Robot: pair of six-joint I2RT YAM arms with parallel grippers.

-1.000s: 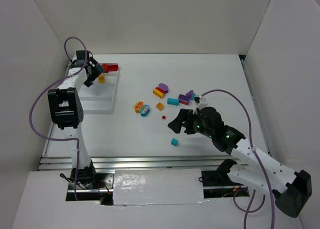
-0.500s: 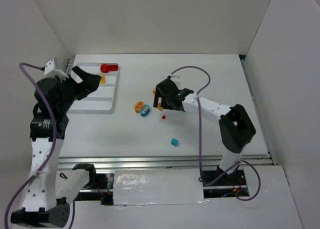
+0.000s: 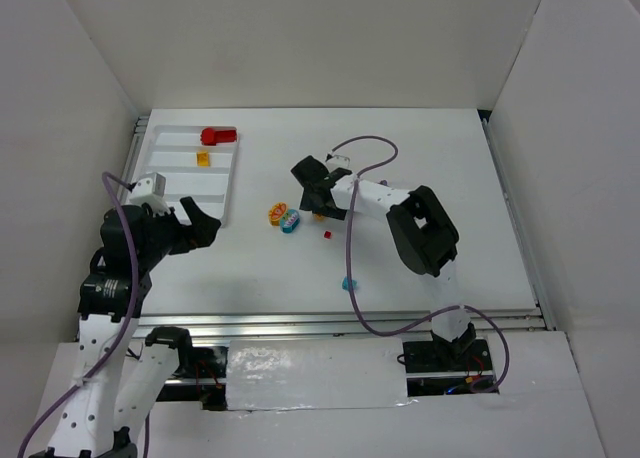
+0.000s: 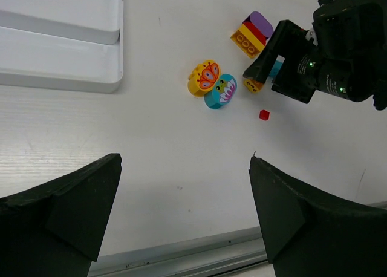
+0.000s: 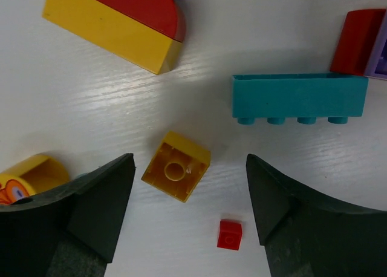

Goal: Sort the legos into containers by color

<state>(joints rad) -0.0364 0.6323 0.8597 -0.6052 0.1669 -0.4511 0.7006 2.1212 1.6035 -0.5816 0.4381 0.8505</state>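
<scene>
**Legos (image 3: 284, 216) in and beside the white tray (image 3: 175, 183), both claws spread wide**

We start with the tray, which lies at the far left of the table (image 3: 450, 178), its long compartments side by side. The farthest compartment holds a red brick (image 3: 217, 135). The next one toward the arms holds an orange-yellow brick (image 3: 203, 159).

The left gripper (image 4: 185, 168) hangs over bare table just on the near side of the tray. Its jaws stand far apart and we see nothing between them. The right gripper (image 5: 188, 159) reaches over the loose cluster at mid-table, jaws likewise far apart and gripping nothing. In the right wrist view they flank a square yellow brick (image 5: 175, 166), which lies clear of both fingers. We cannot tell whether the fingertips touch the table.

Among the loose pieces, we note first a stacked piece (image 5: 115, 23), yellow below red with purple at its far end, lying beyond the square yellow brick. To its right lies a teal four-stud bar (image 5: 299, 95). Just beside that bar's far right corner is a red-and-purple piece (image 5: 363, 41), cut off by the frame.

Left of the right gripper, a round butterfly brick (image 4: 204, 78) and a round teal flower brick (image 4: 220, 91) lie touching. A teal cube (image 3: 348, 283) sits alone, well nearer the arms. The smallest, a tiny red piece (image 5: 230, 234), lies just on the near side of the square yellow brick.
</scene>
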